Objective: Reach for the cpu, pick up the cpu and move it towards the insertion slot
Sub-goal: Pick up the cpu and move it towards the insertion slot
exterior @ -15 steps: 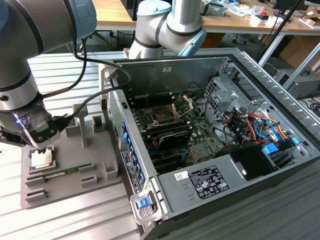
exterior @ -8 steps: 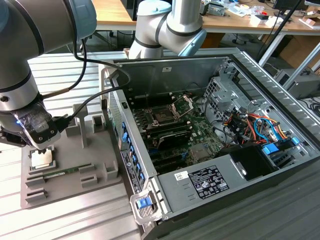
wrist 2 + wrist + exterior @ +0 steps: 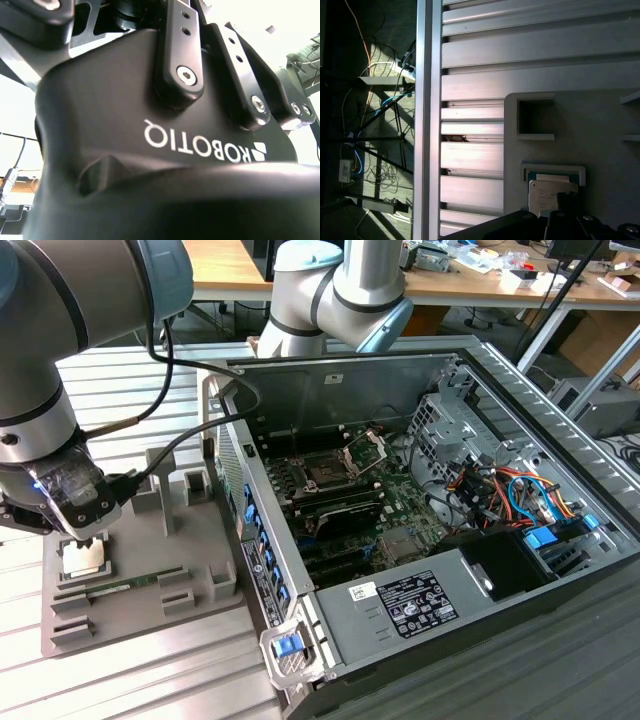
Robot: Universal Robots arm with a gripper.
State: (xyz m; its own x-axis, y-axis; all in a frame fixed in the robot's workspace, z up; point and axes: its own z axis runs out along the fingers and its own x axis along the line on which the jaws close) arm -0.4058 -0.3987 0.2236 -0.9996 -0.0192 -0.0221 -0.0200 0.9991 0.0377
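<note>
The cpu [image 3: 85,558] is a small pale square chip lying flat in a pocket of the grey fixture [image 3: 180,540] at the exterior view's left. My gripper [image 3: 84,536] hangs straight over it, very close to its top, and its dark body hides the chip's far edge. In the first wrist view the cpu [image 3: 545,194] sits in its framed pocket of the fixture [image 3: 590,125], partly behind the gripper's dark parts. The insertion slot [image 3: 325,472] is the dark square socket in the open computer case, with its silver frame [image 3: 366,450] swung up.
A green memory stick [image 3: 130,583] lies in the fixture beside the cpu. The case's metal side wall [image 3: 262,570] stands between fixture and motherboard. Drive cages and coloured cables [image 3: 500,495] fill the case's right. A ribbed metal table [image 3: 520,50] carries everything.
</note>
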